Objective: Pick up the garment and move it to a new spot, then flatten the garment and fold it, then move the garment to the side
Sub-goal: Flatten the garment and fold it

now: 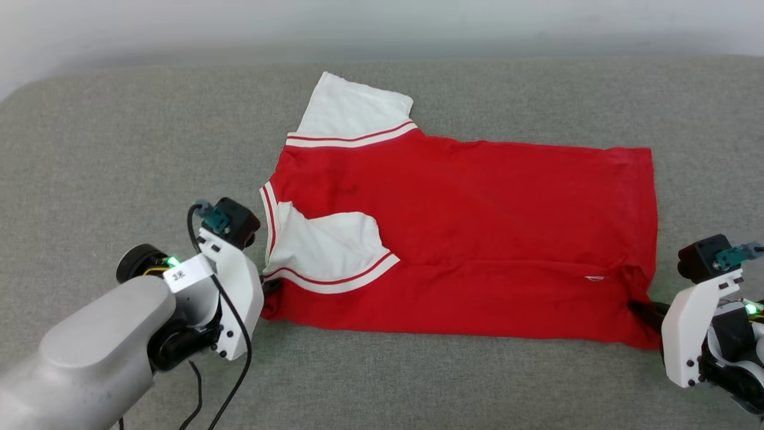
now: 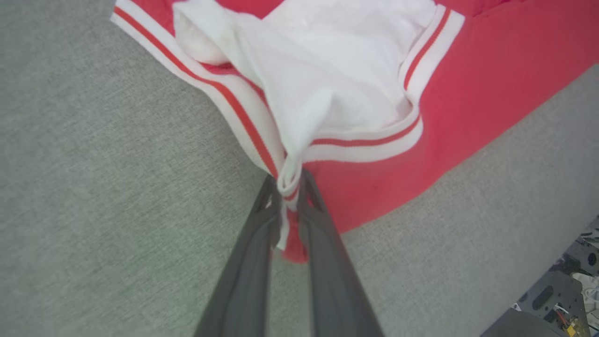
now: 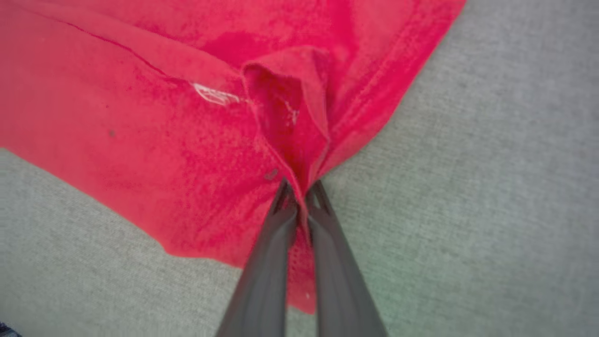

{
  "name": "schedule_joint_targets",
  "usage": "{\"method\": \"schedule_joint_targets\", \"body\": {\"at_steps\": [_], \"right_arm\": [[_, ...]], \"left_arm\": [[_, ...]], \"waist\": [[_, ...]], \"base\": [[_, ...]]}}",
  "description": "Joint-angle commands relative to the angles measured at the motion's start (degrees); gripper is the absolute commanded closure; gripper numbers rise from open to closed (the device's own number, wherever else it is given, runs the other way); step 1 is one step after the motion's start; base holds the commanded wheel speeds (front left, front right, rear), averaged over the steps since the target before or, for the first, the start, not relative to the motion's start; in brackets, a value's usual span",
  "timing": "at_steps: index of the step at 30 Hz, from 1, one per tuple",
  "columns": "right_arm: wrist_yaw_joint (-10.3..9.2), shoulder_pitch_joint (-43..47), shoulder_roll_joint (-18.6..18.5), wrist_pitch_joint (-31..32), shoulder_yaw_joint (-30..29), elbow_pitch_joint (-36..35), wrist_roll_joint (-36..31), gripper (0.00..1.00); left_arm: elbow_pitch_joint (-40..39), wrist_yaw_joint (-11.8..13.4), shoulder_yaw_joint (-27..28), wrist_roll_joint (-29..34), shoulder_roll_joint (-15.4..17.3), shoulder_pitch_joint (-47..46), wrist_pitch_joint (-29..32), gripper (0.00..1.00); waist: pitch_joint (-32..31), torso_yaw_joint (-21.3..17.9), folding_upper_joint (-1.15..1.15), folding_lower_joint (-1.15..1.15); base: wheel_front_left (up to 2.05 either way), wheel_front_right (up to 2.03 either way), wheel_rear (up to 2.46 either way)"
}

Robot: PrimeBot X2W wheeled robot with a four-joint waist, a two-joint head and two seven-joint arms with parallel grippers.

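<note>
The garment (image 1: pixel 477 239), a red shirt with white striped-trim sleeves, lies spread sideways on the grey surface, its near edge folded over onto the body. One white sleeve (image 1: pixel 352 113) points away at the back; the other (image 1: pixel 325 251) lies folded onto the red. At the near left corner my left gripper (image 1: pixel 271 289) is shut on the striped collar edge (image 2: pixel 288 182), cloth pinched between the dark fingers (image 2: pixel 323 243). My right gripper (image 1: pixel 641 310) is shut on the red hem corner (image 3: pixel 299 154) at the near right, which puckers up into the fingers (image 3: pixel 271 252).
The grey fabric surface (image 1: pixel 119 149) stretches wide on all sides of the shirt. A pale wall (image 1: pixel 382 24) runs behind its far edge. Dark equipment on the floor (image 2: pixel 561 299) shows past the surface's edge in the left wrist view.
</note>
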Motion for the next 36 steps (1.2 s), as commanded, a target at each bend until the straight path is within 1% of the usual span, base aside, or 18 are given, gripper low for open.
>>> {"method": "schedule_joint_targets", "body": {"at_steps": [1,4,9,16,19,24,27,30,33,34,36], "right_arm": [[-0.05,0.76,-0.5,-0.53,0.43,0.1,0.3,1.0],[-0.05,1.35,-1.63,-2.33,0.05,-1.33,1.34,1.0],[-0.05,3.9,-3.73,-3.37,-0.85,-4.48,2.48,1.0],[-0.06,8.43,-5.93,-2.04,-3.66,-8.78,3.58,1.0],[-0.06,10.13,-6.36,-0.83,-5.31,-9.72,3.76,1.0],[-0.06,12.26,-4.15,1.15,-7.78,-9.28,4.72,1.0],[-0.06,12.6,-3.04,1.78,-8.59,-8.16,4.42,1.0],[-0.06,12.13,-1.71,2.0,-8.36,-6.1,3.31,1.0],[-0.06,11.33,-0.43,0.89,-8.19,-3.14,2.34,1.0],[-0.06,11.09,-0.04,0.29,-8.19,-2.34,2.1,0.98],[-0.06,10.97,0.8,-0.75,-7.87,-1.15,2.12,0.57]], "left_arm": [[-0.17,0.34,0.38,-0.26,0.36,0.88,-0.5,1.0],[-1.0,0.6,0.49,-0.98,1.48,2.47,-1.16,1.0],[-3.96,1.67,0.66,-2.0,3.8,5.19,-2.13,1.0],[-10.32,4.28,-0.03,-2.77,8.13,9.85,-2.55,1.0],[-13.25,5.59,-0.69,-2.87,9.36,11.89,-2.6,1.0],[-15.03,7.37,-1.33,-3.77,9.19,14.72,-3.5,1.0],[-14.12,7.76,-1.56,-3.99,8.5,15.6,-3.92,1.0],[-12.12,7.46,-1.82,-4.25,7.65,16.06,-4.18,1.0],[-9.59,6.82,-1.94,-4.38,6.36,16.29,-4.73,1.0],[-8.72,6.68,-1.98,-4.42,5.92,16.38,-4.99,1.0],[-7.2,6.21,-1.72,-4.79,5.01,16.43,-5.74,1.0]], "waist": [[-1.18,-0.43,0.0,-0.01],[-2.82,-0.74,0.0,-0.01],[-5.16,-1.07,0.0,-0.01],[-6.9,-1.2,0.0,-0.01],[-7.27,-1.21,0.0,-0.01],[-7.1,-0.98,0.0,-0.01],[-6.53,-0.84,0.0,-0.01],[-5.86,-0.73,0.0,-0.01],[-5.43,-0.58,0.0,-0.01],[-5.38,-0.5,0.0,-0.01],[-5.48,-0.38,0.0,-0.01]], "base": [[0.0,0.0,0.0],[0.0,0.0,0.0],[0.0,0.0,0.0],[0.0,0.0,0.0],[0.0,0.0,0.0],[0.0,0.0,0.0],[0.0,0.0,0.0],[0.0,0.0,0.0],[0.0,0.0,0.0],[0.0,0.0,0.0],[0.0,0.0,0.0]]}}
